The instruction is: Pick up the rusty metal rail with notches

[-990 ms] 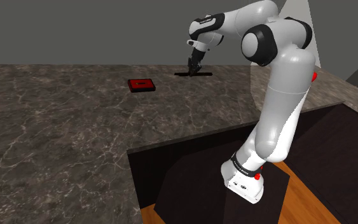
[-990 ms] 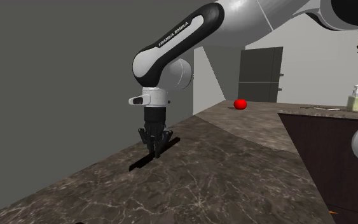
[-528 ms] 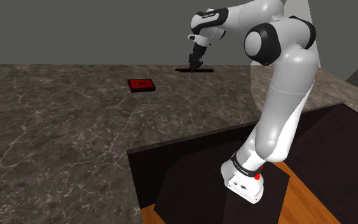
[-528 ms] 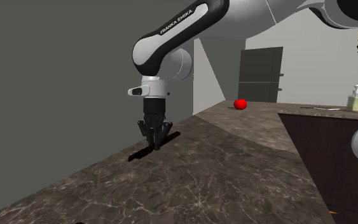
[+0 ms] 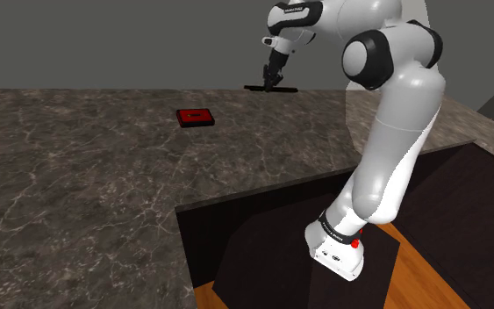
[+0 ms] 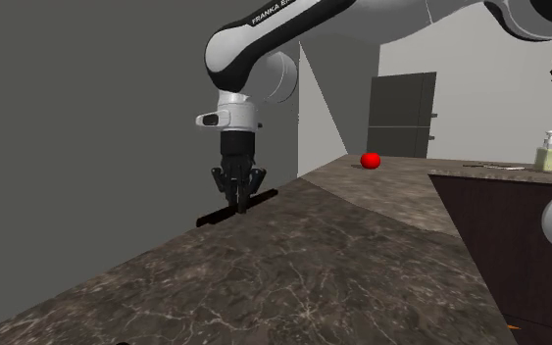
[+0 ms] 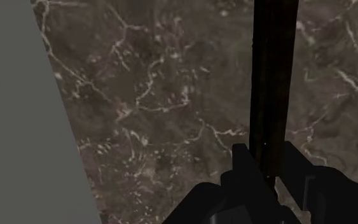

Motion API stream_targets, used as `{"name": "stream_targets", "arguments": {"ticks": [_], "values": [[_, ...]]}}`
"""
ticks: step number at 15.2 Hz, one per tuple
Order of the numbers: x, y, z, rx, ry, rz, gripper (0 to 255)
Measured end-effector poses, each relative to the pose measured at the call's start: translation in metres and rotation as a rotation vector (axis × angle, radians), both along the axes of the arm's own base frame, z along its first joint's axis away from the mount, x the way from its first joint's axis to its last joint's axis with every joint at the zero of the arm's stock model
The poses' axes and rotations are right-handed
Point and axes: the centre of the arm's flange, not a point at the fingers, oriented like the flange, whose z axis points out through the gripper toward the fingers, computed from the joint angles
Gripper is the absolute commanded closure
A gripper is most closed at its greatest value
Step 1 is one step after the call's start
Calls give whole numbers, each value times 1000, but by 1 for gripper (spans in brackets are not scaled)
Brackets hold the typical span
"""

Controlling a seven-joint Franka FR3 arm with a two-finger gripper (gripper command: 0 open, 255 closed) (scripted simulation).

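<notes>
Black claw clamped on a long, thin, dark rail, seemingly clear of the veined marble counter.

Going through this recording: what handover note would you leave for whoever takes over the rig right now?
Gripper: shut on the rail, which looks dark, clasped near its middle.
Rail: hanging crosswise in the fingers above the marbled counter, close to the grey wall.
Done: grasp made; the rail has risen with the gripper over the last second.
Left: probably just finish the lift and hold steady. The flat red box lies well apart on the counter.
</notes>
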Motion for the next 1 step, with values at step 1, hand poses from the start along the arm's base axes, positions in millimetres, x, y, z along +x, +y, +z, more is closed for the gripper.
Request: {"name": "stream_targets", "arguments": {"ticks": [1], "values": [[0,0,3,0,0,0,255]]}}
